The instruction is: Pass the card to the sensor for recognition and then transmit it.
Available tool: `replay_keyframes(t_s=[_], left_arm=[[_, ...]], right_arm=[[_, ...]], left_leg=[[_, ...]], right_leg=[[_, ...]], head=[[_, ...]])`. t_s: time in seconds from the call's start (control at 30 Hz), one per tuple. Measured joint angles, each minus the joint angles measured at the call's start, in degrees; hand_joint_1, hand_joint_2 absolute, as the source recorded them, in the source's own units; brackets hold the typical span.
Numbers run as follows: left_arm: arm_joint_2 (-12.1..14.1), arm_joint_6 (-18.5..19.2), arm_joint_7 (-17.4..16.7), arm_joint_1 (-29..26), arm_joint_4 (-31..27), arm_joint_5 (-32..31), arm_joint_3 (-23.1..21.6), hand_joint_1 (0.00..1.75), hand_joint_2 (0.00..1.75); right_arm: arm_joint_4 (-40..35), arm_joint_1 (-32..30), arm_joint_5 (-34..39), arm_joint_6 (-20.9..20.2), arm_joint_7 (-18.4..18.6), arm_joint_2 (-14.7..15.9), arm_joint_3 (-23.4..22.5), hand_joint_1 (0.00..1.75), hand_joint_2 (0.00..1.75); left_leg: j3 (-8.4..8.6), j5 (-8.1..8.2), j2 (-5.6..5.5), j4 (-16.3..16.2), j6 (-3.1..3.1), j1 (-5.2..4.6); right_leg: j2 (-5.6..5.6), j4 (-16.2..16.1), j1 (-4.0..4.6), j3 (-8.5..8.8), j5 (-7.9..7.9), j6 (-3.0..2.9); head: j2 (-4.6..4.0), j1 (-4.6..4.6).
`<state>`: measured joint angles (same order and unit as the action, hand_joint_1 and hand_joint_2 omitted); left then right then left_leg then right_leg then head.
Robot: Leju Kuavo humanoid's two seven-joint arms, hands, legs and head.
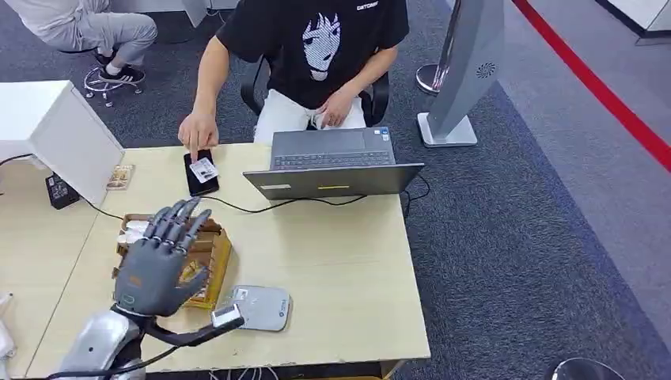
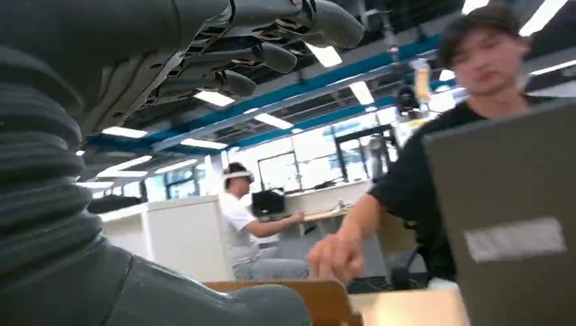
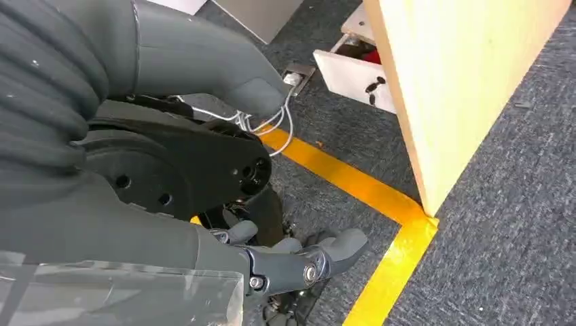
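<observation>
Left hand (image 2: pixel 136 102) looms large at the frame's left, dark fingers (image 2: pixel 272 58) spread along the top, holding nothing. At right, a laptop (image 2: pixel 509 217) lid; behind it a person (image 2: pixel 435 170) reaches down toward the desk (image 2: pixel 407 309).

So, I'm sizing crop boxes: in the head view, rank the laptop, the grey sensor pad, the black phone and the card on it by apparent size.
1. laptop
2. grey sensor pad
3. black phone, though it lies farther from the camera, so second and third are unsure
4. card
</observation>
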<state>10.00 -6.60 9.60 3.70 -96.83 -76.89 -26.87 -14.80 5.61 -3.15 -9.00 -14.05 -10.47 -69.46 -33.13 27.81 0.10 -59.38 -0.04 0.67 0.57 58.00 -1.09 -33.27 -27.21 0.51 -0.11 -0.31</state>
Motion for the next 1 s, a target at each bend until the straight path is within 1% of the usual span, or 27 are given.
replay_keyframes(t_s=[0.13,0.3,0.37,0.43,0.47,0.53,0.6,0.67,0.77,0.87,1.0], left_arm=[[3.02,0.0,-0.4,-0.24,0.0,-0.33,-4.12,0.0,1.75],[4.8,0.18,-0.46,-0.25,0.0,-0.33,-6.33,0.0,1.75],[5.52,1.38,-0.31,-0.28,0.02,-0.37,-7.32,0.0,1.75],[6.24,1.62,-0.31,-0.42,0.13,-0.48,-8.39,0.0,1.75],[6.63,1.84,-0.66,-0.4,0.37,-0.44,-8.76,0.0,1.75],[8.03,3.49,-2.68,-0.46,1.55,-0.37,-9.98,0.0,1.75],[9.69,4.7,-4.36,-0.82,3.11,-0.46,-10.22,0.0,1.75],[11.41,4.79,-5.49,-1.44,4.64,-0.31,-10.22,0.0,1.75],[13.07,4.63,-6.54,-2.94,6.54,-0.98,-10.09,0.0,1.75],[14.06,4.61,-7.39,-4.68,7.39,-0.85,-9.07,0.0,1.75],[14.26,4.46,-8.07,-6.69,7.56,0.37,-7.82,0.0,1.75]], right_arm=[[0.0,-0.01,0.0,0.02,0.0,0.07,-0.24,0.0,1.75],[0.0,-0.02,-0.02,0.02,0.0,0.09,-0.57,0.0,1.75],[0.0,0.01,0.0,0.02,0.0,0.09,-0.57,0.0,1.75],[0.0,-0.01,0.0,0.02,0.02,0.09,-0.57,0.0,1.75],[0.02,-0.01,-0.02,0.02,0.02,0.09,-0.57,0.0,1.75],[0.02,0.03,-0.31,-0.09,0.15,0.09,-0.57,0.0,1.75],[0.02,-0.01,-0.37,-0.22,0.2,0.11,-0.57,0.0,1.75],[0.04,-0.01,-0.9,-0.22,0.2,0.2,-0.57,0.0,1.75],[0.04,0.0,-1.05,-0.17,0.2,0.39,-0.57,0.0,1.75],[0.07,-0.02,-0.98,-0.15,0.2,0.5,-0.57,0.0,1.75],[0.07,-0.02,-0.92,-0.15,0.17,0.55,-0.57,0.0,1.75]], left_leg=[[0.0,-0.01,-0.01,0.0,0.0,0.0],[-0.01,-0.01,-0.02,0.0,0.0,-0.01],[-0.02,-0.01,-0.02,0.0,0.0,-0.02],[-0.02,-0.01,-0.02,0.0,0.0,-0.02],[-0.03,-0.01,-0.01,0.0,0.0,-0.02],[-0.02,-0.01,-0.01,0.0,0.0,-0.01],[0.0,-0.01,0.02,0.01,0.0,0.01],[0.0,-0.01,0.01,0.02,0.0,0.02],[-0.01,-0.03,0.0,0.04,-0.04,0.02],[-0.02,-0.03,0.0,0.04,-0.04,0.01],[-0.04,-0.03,-0.02,0.04,-0.03,0.0]], right_leg=[[-0.01,0.02,0.0,0.0,0.0,0.0],[-0.01,0.02,0.0,0.0,0.0,0.0],[-0.01,0.01,-0.01,0.01,0.0,0.0],[-0.01,0.01,-0.01,0.0,0.0,0.0],[-0.01,0.01,-0.01,0.01,0.0,0.0],[-0.01,0.01,-0.01,0.0,0.0,0.0],[0.01,0.02,0.0,-0.01,0.0,-0.01],[0.0,0.03,0.01,0.0,0.0,-0.01],[-0.01,0.04,0.01,0.0,0.0,-0.01],[0.0,0.04,0.01,-0.01,0.0,-0.01],[-0.03,0.02,0.0,0.0,-0.01,0.0]], head=[[0.0,0.02],[0.0,0.02],[0.0,0.02],[0.0,0.0],[0.0,0.02],[0.0,0.02],[0.0,0.02],[0.0,0.02],[0.0,0.0],[0.0,0.04],[0.0,0.02]])
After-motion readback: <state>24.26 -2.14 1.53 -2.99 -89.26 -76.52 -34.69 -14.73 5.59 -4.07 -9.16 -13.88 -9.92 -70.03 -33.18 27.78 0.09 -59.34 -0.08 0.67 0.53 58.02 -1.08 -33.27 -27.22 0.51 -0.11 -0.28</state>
